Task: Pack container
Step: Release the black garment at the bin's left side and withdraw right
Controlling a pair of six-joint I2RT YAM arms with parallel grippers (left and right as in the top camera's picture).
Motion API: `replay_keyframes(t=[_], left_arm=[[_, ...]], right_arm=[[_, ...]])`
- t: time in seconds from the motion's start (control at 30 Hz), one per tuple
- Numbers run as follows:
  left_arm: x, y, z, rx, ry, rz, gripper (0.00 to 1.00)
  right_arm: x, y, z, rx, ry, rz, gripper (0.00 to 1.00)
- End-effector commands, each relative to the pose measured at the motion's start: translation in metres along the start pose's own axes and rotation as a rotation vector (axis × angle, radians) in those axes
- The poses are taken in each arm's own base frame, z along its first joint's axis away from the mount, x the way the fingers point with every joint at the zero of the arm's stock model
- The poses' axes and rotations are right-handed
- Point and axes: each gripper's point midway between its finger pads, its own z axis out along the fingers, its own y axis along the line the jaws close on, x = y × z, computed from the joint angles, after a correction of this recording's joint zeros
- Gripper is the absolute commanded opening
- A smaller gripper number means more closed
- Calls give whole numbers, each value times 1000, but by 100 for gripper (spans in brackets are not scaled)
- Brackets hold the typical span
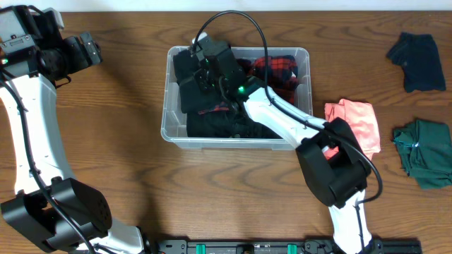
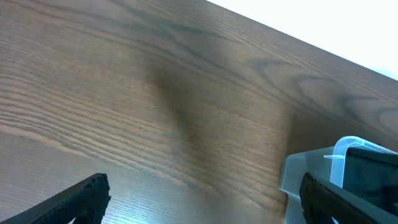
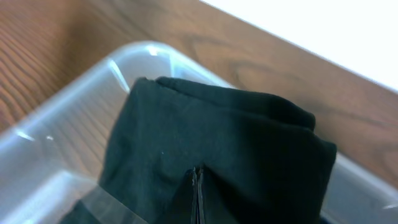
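**Overhead: right arm down in the bin, left hand spread wide at the far corner**

Nearest you, your right arm (image 1: pixel 282 118) rises from the near edge of the table (image 1: pixel 106 141). It reaches up and left over the near wall of the bin (image 1: pixel 226 144). The bin stands at the middle of the table, one long side toward you.

A green cloth (image 1: pixel 427 152) lies close to the right edge. A pink cloth (image 1: pixel 357 120) sits between it and the bin, partly under the arm's elbow.

Inside the bin, black clothing (image 1: pixel 212 120) fills the left and near parts. A red-and-black plaid piece (image 1: pixel 279 70) shows in the far right part.

Your right gripper (image 3: pixel 198 199) is low over that black clothing, toward the bin's far left corner. On the right wrist view its jaws are pressed together with no gap. Folded black fabric lies directly ahead of them, and the bin's clear rounded corner is beyond that. You cannot tell from these views whether any fabric is pinched.

Farther back, a dark blue cloth (image 1: pixel 420 62) lies near the far right corner. Your left gripper (image 1: pixel 88 49) is at the far left, well apart from the bin. Its jaws are spread as wide as they go with nothing between them. The left wrist view shows only wood grain between the fingers, with a corner of the bin at the right.
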Motion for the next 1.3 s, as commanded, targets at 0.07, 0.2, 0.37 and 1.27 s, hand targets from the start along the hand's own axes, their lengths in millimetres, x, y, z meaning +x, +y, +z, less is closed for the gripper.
replay_keyframes(t=[0.07,0.2,0.37,1.27], left_arm=[[-1,-2,-3,12,-6,14,98],[-1,-3,-3,12,-6,15,98],[-1,-2,-3,12,-5,14,98],[1,-2,-3,12,1,13,98]], right_arm=[[72,-9,32,12,177,32,1],[85,-8,33,8,220,31,1],[52,-6,16,-1,163,32,1],[19,-301,-266,352,112,597,99]])
